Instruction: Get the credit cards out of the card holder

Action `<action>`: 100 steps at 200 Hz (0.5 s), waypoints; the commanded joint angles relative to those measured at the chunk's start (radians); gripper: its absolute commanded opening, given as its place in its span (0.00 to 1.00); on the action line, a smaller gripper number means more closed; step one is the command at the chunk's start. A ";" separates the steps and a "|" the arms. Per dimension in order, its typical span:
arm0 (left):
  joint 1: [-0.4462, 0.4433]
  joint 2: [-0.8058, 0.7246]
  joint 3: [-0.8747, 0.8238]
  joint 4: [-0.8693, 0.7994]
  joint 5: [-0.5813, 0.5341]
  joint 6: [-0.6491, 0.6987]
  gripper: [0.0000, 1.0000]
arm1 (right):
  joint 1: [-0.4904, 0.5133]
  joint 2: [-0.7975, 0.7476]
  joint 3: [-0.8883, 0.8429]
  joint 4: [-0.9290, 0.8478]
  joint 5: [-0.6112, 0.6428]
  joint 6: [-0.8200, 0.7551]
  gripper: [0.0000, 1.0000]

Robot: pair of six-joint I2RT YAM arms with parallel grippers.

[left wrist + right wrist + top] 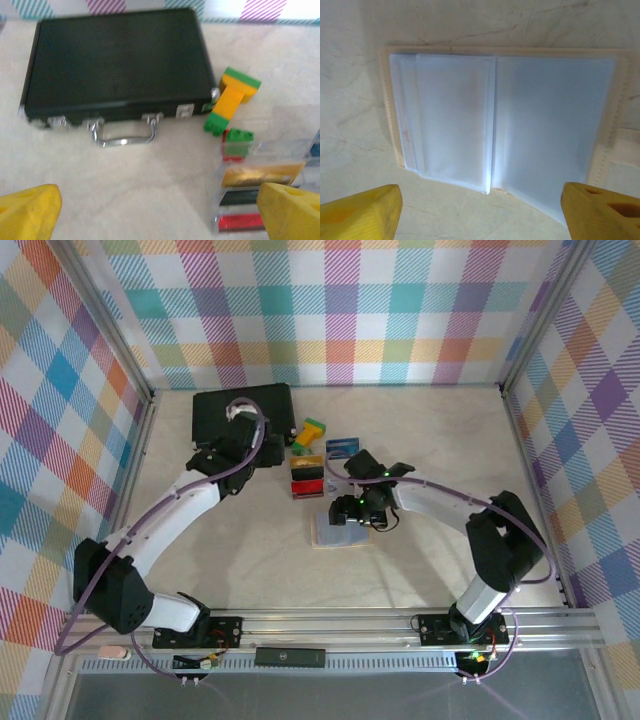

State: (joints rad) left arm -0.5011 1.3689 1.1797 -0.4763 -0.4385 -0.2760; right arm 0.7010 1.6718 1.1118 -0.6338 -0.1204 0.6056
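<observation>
We see the card holder (335, 532) lying open on the bench (250, 560), with the right claw (480, 200) just above it, fingers wide apart. Beyond the holder lie the credit cards (306, 475), a green-and-yellow block (232, 97) and a black case (120, 60). The left wrist view shows the case's clasps, and the left claw (160, 210) is likewise spread.

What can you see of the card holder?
The card holder is a soft, translucent sleeve, pale blue-grey with a cream stitched border. It lies opened flat on the table, two pocket leaves side by side, meeting at a centre fold. No coloured card shows through it. The right gripper hangs open above its far edge; whether they touch is unclear.
</observation>
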 commanded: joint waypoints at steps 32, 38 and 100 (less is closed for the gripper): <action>0.008 -0.060 -0.097 -0.086 0.039 -0.172 1.00 | 0.057 0.125 0.145 -0.054 0.069 0.010 0.82; 0.010 -0.059 -0.102 -0.084 0.044 -0.167 1.00 | 0.061 0.139 0.160 -0.062 0.076 0.012 0.82; 0.046 -0.052 -0.156 -0.038 0.076 -0.191 1.00 | 0.083 0.267 0.258 -0.088 0.092 0.025 0.77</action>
State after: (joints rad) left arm -0.4839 1.3266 1.0706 -0.5392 -0.3943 -0.4309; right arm 0.7753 1.9015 1.3319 -0.6762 -0.0414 0.6167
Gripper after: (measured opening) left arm 0.997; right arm 0.777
